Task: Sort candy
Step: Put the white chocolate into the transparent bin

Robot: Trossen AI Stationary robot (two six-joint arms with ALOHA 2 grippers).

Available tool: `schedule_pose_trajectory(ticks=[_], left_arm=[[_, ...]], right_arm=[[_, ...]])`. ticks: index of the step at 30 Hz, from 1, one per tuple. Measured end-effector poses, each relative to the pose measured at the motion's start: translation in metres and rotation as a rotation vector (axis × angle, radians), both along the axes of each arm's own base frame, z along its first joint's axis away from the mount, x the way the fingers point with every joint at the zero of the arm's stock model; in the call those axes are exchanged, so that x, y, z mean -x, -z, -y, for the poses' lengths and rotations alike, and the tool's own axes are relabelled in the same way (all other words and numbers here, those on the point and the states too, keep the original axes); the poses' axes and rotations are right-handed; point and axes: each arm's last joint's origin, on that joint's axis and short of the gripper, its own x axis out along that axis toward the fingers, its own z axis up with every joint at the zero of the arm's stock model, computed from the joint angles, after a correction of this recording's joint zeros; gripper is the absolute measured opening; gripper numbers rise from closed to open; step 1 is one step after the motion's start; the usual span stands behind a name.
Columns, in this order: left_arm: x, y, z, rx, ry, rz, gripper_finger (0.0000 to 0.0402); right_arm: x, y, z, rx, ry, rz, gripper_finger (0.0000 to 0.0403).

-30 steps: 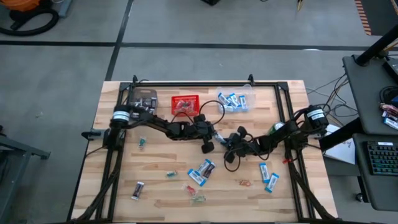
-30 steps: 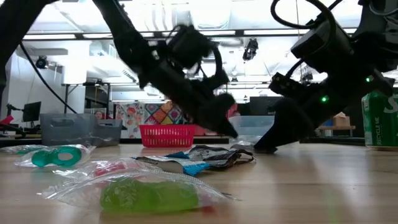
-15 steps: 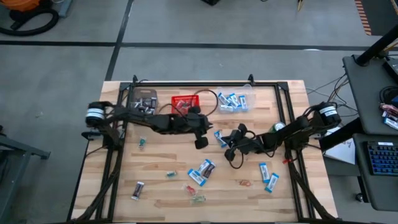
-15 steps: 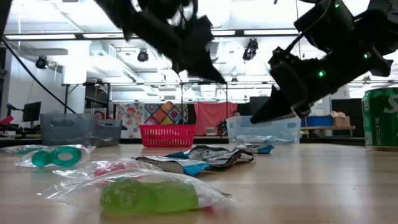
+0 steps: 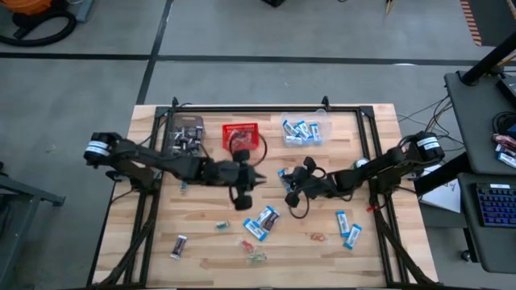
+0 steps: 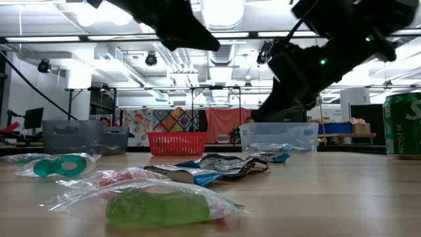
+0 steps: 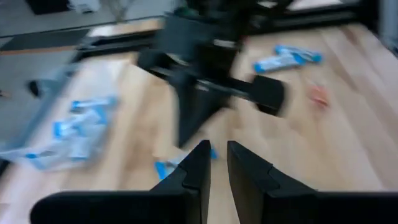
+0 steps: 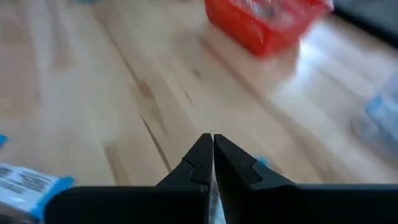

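Note:
Candy lies scattered on the wooden table: blue-and-white packets with a dark bar (image 5: 262,221), two more packets (image 5: 347,226), a brown bar (image 5: 178,246) and small twist pieces (image 5: 251,251). One blue packet (image 5: 284,174) lies flat between the two grippers, also seen in the low view (image 6: 276,157). My left gripper (image 5: 256,177) hangs high above the table's middle. Its fingers (image 7: 217,152) are together but for a narrow slit, and I see nothing in it. My right gripper (image 5: 292,190) is raised just right of the packet, shut (image 8: 212,138), and I see nothing in it.
At the far edge stand a grey bin of dark bars (image 5: 185,133), a red mesh basket (image 5: 240,134) and a clear bin of blue packets (image 5: 305,130). A green can (image 5: 359,165) stands by the right arm. Green and teal sweets (image 6: 158,205) lie near the front edge.
My left gripper has risen well clear of the table and drawn back toward the table's left edge. My right gripper has lifted off the table a little. The blue packet between them stays flat on the table.

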Motion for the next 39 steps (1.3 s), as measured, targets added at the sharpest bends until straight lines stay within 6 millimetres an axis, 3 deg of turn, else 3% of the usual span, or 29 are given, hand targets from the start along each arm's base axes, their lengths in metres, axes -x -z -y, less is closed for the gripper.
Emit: schedule_pose_trajectory(ticks=[6, 11, 16, 26, 31, 39], left_arm=[[0.011, 0.022, 0.030, 0.046, 0.056, -0.061, 0.0037], [0.017, 0.027, 0.045, 0.066, 0.036, -0.067, 0.0037], [0.020, 0.027, 0.054, 0.053, 0.016, -0.054, 0.0037], [0.023, 0.031, 0.056, 0.058, 0.001, -0.060, 0.0037], [0.028, 0.041, 0.056, 0.070, -0.008, -0.088, 0.0037], [0.036, 0.072, 0.045, 0.069, -0.119, -0.060, 0.0037]], right_arm=[[-0.002, -0.007, 0.007, -0.183, 0.116, -0.230, 0.0008], [-0.003, -0.008, 0.017, -0.255, 0.160, -0.264, 0.0008], [-0.009, 0.004, 0.026, -0.268, 0.182, -0.287, 0.0008], [-0.034, 0.035, 0.028, -0.169, 0.071, -0.244, 0.0008], [-0.046, 0.028, 0.022, -0.114, -0.112, -0.192, 0.0008], [-0.045, 0.007, 0.020, -0.058, -0.157, -0.162, 0.0008]])
